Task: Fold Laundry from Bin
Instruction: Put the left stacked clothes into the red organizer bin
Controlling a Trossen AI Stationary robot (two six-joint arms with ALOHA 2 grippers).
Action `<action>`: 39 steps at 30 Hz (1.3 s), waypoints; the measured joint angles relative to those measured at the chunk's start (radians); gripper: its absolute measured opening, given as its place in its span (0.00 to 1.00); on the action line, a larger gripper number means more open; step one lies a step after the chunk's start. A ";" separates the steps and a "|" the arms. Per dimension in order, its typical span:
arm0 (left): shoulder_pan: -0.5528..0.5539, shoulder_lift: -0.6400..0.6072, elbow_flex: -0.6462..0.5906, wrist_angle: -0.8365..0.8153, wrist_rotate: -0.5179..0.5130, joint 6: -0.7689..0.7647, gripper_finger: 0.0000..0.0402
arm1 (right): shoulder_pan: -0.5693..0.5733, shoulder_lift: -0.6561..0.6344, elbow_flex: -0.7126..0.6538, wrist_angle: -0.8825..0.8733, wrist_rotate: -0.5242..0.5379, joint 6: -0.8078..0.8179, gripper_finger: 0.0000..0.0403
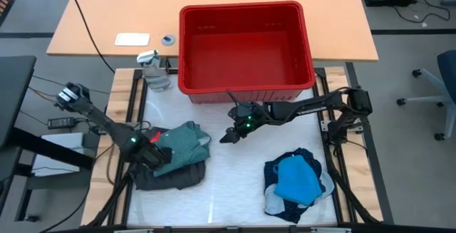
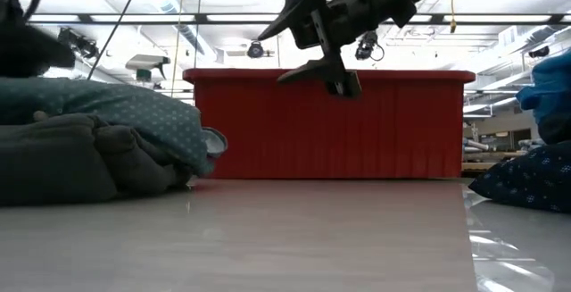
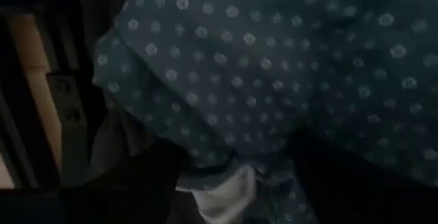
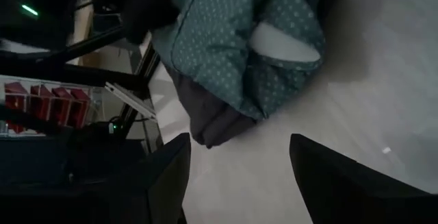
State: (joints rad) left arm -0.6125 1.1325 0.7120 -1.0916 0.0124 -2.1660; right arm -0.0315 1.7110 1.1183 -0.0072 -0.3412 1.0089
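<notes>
High view: one red bin (image 1: 246, 83), two laundry piles (image 1: 178, 156), two tools, left (image 1: 158, 152) and right (image 1: 229, 135), both spread, empty.

Red bin (image 1: 246, 90) empty, teal T-shirt (image 1: 187, 142) on dark grey piece (image 1: 171, 177) left.
</notes>
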 joint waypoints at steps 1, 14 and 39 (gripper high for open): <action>0.000 0.036 0.000 0.001 0.001 0.007 0.70 | 0.000 -0.006 0.000 -0.004 -0.001 -0.007 0.63; 0.093 0.297 0.002 0.534 -0.136 0.181 0.70 | 0.037 -0.023 0.000 -0.167 -0.097 -0.092 0.63; -0.018 0.263 0.174 0.331 -0.165 0.187 0.70 | -0.093 -0.069 -0.077 -0.238 -0.150 -0.210 0.63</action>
State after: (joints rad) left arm -0.6306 1.3951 0.8858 -0.7604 -0.1531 -1.9788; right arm -0.1245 1.6415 1.0412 -0.2453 -0.4912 0.7994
